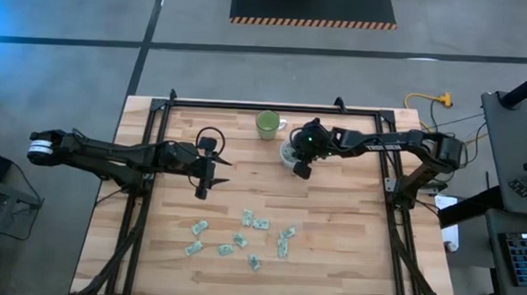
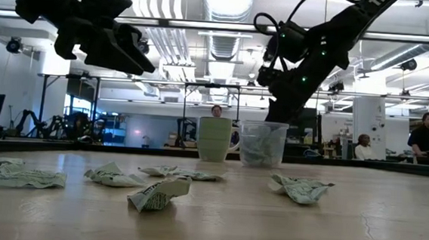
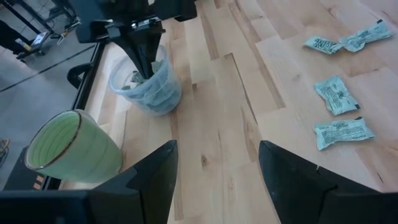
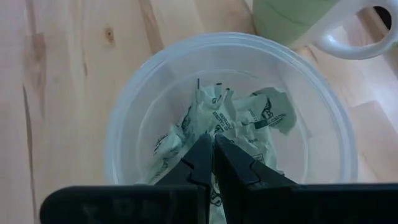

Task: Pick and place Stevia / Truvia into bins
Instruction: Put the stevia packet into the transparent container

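Note:
The clear plastic cup stands at the table's far middle, with several crumpled pale green sachets inside. My right gripper reaches down into its mouth, shut on a sachet; the high view shows it over the cup. My left gripper hangs open above the table's left middle, holding nothing. Several loose sachets lie flat on the wood toward the near edge. My right gripper pinches a crumpled sachet between its two fingertips. The fingers slant down from above into the cup's mouth. The sachet sticks out past the tips, inside the cup's rim; whether it rests on the sachets beneath, I cannot tell.
A pale green mug stands just beyond the cup, its handle toward the right. A dark metal frame borders the wooden table. Bare wood lies between the cup and the loose sachets. People show in the room behind.

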You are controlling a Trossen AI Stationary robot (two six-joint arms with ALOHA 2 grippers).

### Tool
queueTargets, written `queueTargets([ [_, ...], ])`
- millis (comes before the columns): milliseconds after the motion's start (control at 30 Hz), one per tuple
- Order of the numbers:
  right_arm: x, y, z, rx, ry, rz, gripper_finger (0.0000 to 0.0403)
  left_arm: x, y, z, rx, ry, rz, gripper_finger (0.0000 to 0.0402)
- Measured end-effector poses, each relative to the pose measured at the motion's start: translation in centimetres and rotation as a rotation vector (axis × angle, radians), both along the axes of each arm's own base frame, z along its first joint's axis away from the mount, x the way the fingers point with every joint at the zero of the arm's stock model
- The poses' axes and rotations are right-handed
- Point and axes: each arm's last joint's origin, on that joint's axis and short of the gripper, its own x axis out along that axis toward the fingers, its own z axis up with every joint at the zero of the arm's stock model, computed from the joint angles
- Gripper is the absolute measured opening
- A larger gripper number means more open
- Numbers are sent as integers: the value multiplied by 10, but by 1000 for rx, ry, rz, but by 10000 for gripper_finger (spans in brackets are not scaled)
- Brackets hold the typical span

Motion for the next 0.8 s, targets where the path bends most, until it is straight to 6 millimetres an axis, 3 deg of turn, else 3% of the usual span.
queueTargets([
  [267, 6, 1, 9, -11, -23, 7, 15, 0, 0, 0, -1, 0, 0, 209],
  [600, 6, 6, 14, -37, -32, 49, 108, 0, 0, 0, -3, 0, 1, 209],
  [800, 0, 10, 32, -54, -86, 47, 142, 0, 0, -1, -3, 1, 2, 209],
])
